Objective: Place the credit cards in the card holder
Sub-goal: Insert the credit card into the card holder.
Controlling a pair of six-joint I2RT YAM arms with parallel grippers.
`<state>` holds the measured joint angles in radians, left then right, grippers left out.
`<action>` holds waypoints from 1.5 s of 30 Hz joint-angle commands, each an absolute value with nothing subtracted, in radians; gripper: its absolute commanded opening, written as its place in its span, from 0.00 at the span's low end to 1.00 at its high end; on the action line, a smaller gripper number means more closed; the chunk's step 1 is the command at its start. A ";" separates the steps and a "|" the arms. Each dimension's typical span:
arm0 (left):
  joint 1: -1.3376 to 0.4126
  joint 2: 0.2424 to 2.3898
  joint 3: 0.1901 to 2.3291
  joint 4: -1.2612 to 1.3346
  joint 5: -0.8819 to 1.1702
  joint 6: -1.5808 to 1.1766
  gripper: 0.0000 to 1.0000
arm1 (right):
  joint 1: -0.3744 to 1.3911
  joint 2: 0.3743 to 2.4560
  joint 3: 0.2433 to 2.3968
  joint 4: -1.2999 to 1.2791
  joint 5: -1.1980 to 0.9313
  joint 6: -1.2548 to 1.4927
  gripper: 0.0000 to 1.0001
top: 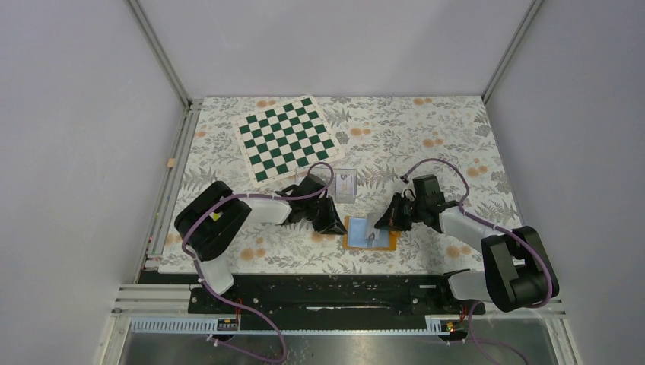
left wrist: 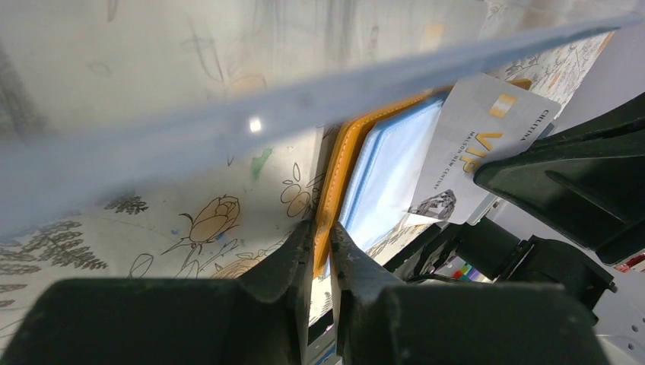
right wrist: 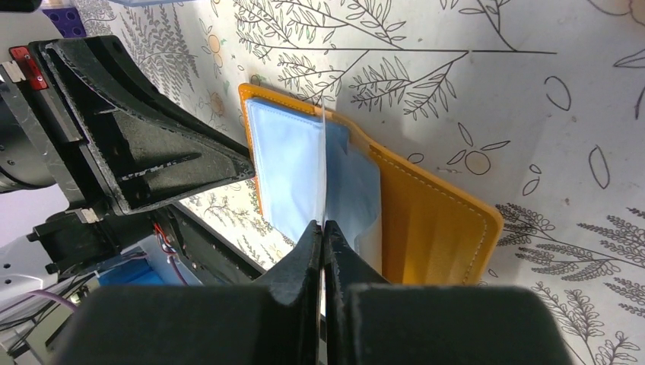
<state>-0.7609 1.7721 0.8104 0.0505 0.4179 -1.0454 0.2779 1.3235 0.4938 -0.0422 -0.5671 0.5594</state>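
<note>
While the orange card holder lies opened flat on the floral-printed table, both arms meet over it from opposite sides. The left gripper has its blunt black jaws pinched on the holder's orange rim, the thin edge caught between them. The right gripper has its jaws pressed together on a credit card. The card stands on edge straight ahead of them, so thin in the right wrist view that it reads as a pale line over the holder's light blue lining.

Seen from the left wrist, the card is a stiff white rectangle with a gold chip patch and gold lettering, tilted above the blue panel just beyond the left jaws. Whether its lower edge sits inside a pocket cannot be told. The lining looks smooth and soft; the orange cover is matte, with pale stitching along its border.

The two pairs of jaws are near each other, with only the holder's blue half between them. On the outer side of the right jaws, the orange flap and bare table lie open. A clear plastic box sits just past the left jaws, and a green-and-white chessboard lies well beyond it.
</note>
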 commanded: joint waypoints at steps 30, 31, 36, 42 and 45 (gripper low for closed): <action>-0.783 1.832 0.831 -0.021 0.385 -1.039 0.10 | 0.279 1.397 0.481 -0.180 -0.632 0.546 0.00; -0.785 1.834 0.834 -0.027 0.385 -1.037 0.10 | 0.279 1.408 0.488 -0.183 -0.636 0.541 0.00; -0.787 1.838 0.847 -0.046 0.384 -1.029 0.10 | 0.279 1.451 0.533 -0.212 -0.628 0.518 0.00; -0.791 1.825 0.837 -0.038 0.372 -1.041 0.10 | 0.279 1.470 0.546 -0.202 -0.617 0.537 0.00; -0.792 1.806 0.817 -0.027 0.357 -1.053 0.09 | 0.280 1.452 0.535 -0.186 -0.610 0.553 0.00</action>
